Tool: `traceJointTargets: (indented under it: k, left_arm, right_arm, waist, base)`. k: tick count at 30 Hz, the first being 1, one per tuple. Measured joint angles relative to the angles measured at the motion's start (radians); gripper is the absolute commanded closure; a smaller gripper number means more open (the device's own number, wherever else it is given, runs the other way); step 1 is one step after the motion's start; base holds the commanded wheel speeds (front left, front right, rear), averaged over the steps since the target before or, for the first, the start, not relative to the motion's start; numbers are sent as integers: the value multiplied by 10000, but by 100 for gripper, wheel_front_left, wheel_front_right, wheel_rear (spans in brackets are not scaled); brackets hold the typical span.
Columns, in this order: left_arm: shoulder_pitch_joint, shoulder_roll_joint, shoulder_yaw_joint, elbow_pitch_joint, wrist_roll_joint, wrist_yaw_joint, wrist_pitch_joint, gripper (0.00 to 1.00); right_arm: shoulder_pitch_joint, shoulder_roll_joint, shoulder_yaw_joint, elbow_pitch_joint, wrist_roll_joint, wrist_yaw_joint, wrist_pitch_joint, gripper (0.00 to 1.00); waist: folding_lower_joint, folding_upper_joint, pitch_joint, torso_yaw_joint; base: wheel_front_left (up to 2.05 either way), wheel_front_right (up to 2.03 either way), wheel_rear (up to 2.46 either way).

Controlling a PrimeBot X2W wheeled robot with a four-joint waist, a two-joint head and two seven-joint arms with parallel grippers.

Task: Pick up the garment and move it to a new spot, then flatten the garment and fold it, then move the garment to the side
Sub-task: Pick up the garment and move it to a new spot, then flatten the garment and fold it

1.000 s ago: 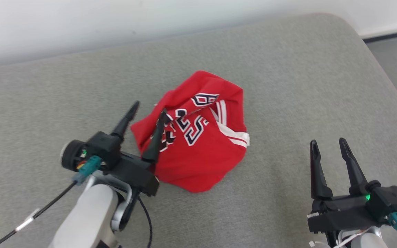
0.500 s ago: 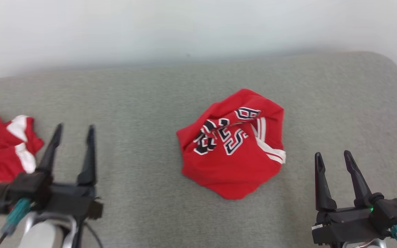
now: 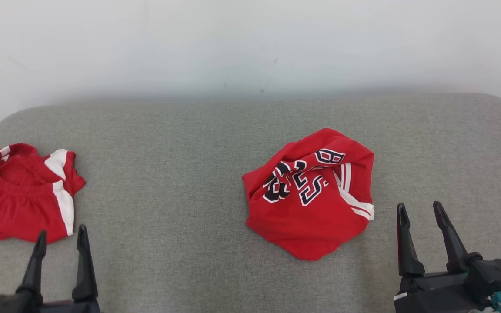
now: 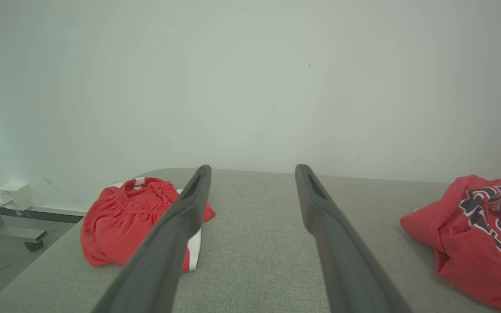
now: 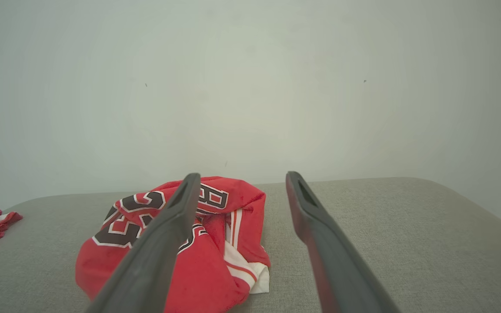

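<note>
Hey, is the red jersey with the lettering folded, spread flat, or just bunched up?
Bunched up. The red jersey lies in a crumpled heap on the grey cushion, its lettering creased and broken by wrinkles.

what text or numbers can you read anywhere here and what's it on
"23": black digits edged in white, on the crumpled jersey.
"B" and "S": two letters beside the digits on the jersey; the other letters are creased or folded under and unreadable.
Shorts: no text to read.
</note>
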Motion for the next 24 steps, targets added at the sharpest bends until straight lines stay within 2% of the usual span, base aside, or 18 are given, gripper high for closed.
traceJointTargets:
  k: [3, 12, 24]
  left_arm:
    - [358, -314, 150, -42, 230, -71, 0, 0]
    - [632, -725, 368, 178, 844, -489, 0, 0]
    - [637, -882, 495, 606, 1227, -1064, 0, 0]
  right_arm:
    - [116, 0, 0, 65, -31, 0, 0, 0]
    - [188, -2, -25, 272, -23, 0, 0, 0]
    - [216, -2, 13, 483, 31, 0, 0, 0]
  waist:
    - [0, 0, -22, -71]
    - [1, 0, 50, -165]
    - [1, 1, 114, -230]
  base:
    - [0, 0, 0]
    - [0, 0, 0]
    - [0, 0, 0]
